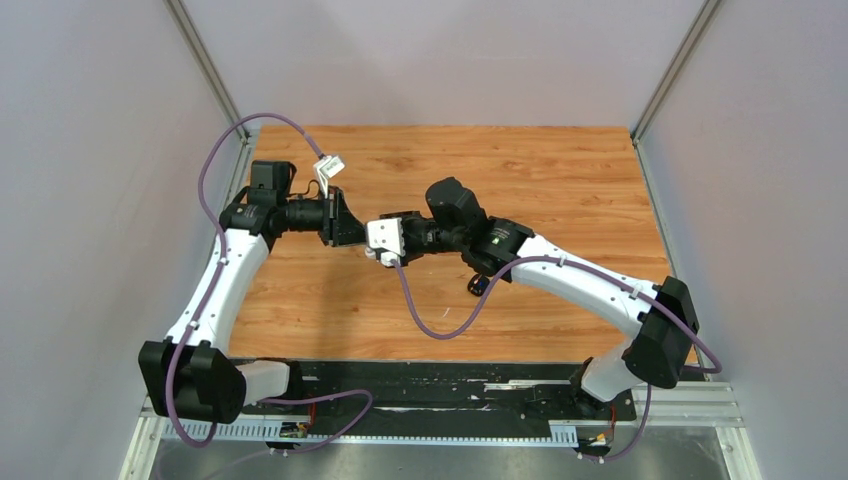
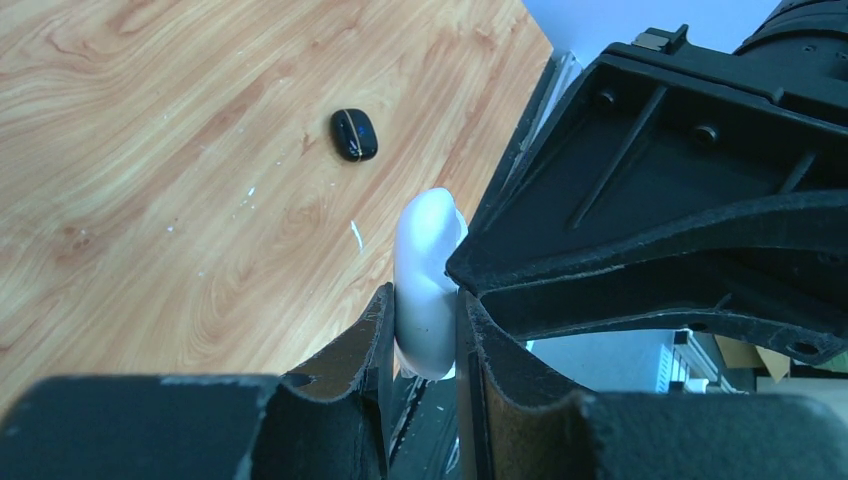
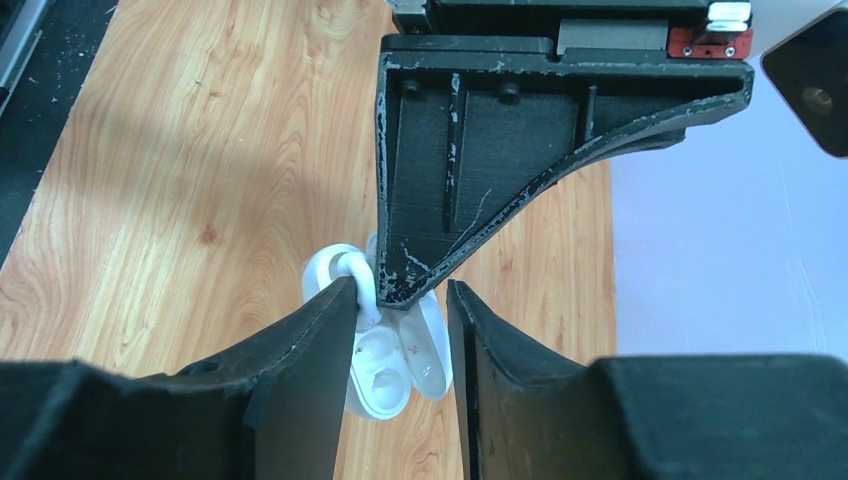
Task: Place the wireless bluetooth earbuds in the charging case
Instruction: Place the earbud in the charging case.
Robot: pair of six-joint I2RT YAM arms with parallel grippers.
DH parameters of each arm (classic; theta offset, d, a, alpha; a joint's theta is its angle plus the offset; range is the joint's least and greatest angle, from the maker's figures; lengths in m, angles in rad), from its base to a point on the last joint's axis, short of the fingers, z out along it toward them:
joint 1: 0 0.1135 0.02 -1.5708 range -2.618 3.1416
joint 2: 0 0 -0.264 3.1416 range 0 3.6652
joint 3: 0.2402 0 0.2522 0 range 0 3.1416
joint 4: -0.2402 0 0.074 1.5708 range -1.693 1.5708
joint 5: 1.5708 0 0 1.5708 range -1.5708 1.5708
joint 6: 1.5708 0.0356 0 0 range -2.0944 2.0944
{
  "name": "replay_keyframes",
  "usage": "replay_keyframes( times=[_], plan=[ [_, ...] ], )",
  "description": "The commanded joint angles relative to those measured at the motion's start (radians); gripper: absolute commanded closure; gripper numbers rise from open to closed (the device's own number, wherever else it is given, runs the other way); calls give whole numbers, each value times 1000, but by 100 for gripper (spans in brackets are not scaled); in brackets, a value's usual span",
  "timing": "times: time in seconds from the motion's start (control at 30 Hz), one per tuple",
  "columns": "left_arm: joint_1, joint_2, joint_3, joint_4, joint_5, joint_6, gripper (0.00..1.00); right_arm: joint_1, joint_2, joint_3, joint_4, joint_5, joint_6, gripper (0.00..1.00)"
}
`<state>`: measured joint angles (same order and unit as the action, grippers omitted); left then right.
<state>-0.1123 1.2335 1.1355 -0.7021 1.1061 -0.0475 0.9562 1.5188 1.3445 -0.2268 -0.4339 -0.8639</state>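
Near the front edge, the left arm (image 1: 215, 290) and the right arm (image 1: 600, 285) are both reaching in toward the middle of the wooden table (image 1: 560, 180). A purple cable (image 1: 440, 325) is hanging in a loop under the right arm.

A little farther in, a small black case (image 2: 353, 134) is lying shut on the wood. It is sitting just beside the right arm and apart from both pincers.

Farther still, the two pincers are meeting tip to tip over the middle of the table. The left pincer (image 2: 425, 300) is squeezing a white case (image 3: 385, 375), with one finger pressing on each side, so the case is standing on its edge. The case is hanging open, and its two little hollows are facing the right pincer (image 3: 402, 290).

The right pincer is standing partly open. Its two fingers are apart and are not pinching anything between them. The open case is showing in the gap between them, very close.

A small white round bit (image 3: 338, 268) is touching the tip of one right finger, just beside the case. I cannot tell if it is an earbud or part of the case. The hollows are looking white inside, and I cannot tell if earbuds are sitting in them.
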Motion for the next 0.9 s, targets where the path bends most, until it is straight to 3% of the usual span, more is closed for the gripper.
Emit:
replay_keyframes(
  times=[0.0, 0.3, 0.53, 0.67, 0.87],
  plan=[
    [0, -45, 26, 39, 63, 5, 100, 1, 0, 4, 58, 31, 47, 58],
    [0, -46, 26, 33, 29, 44, 100, -14, -7, 29, 22, -35, 111, 46],
    [0, -52, 28, -35, -5, 207, 100, -96, -29, 83, -103, -192, 225, 40],
    [0, -62, 25, -100, -20, 336, 100, -189, -21, 123, -136, -329, 363, 42],
    [-2, -69, 27, -168, -9, 454, 100, -224, 50, 172, -181, -399, 372, 52]
  ],
)
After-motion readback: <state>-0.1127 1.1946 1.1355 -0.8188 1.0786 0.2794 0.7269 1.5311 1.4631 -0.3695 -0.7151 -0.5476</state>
